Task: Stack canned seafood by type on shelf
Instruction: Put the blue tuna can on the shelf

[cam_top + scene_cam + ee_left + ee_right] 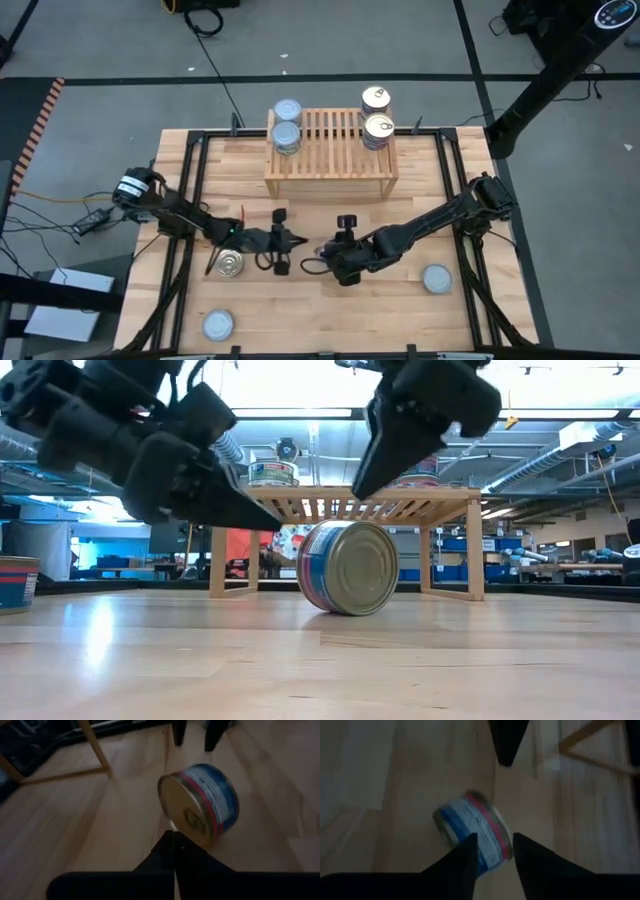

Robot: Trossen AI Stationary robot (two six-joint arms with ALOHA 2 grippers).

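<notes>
Wooden planks make up your tabletop [300, 310], with the shelf [330, 178] standing at its far edge, already carrying two silver-lidded tins [286, 135] one behind the other at its left end and two gold-lidded tins [377, 125] at its right.

Between your two arms, near the middle of the table, one tin [349, 567] lies tipped on its side (blue and red label, gold end facing the low camera), and it rests on the wood with nothing holding it. Your right gripper [494, 851] hovers just above it with the fingers apart, not yet around it. Your left gripper [173, 851] sits just beside the tin's gold end, fingers pressed together and empty.

By my reading, you are mid-pickup on this gold-lidded tin. A round tin on its edge will likely roll, so the next move calls for a steady closure across the body, or for standing it flat first, perhaps using the shut left fingers as a stop.

Other tins wait flat on the table: a gold-lidded one [230, 265] near the left arm, a silver one [218, 324] at the near left, and another silver one [436, 279] at the right.
</notes>
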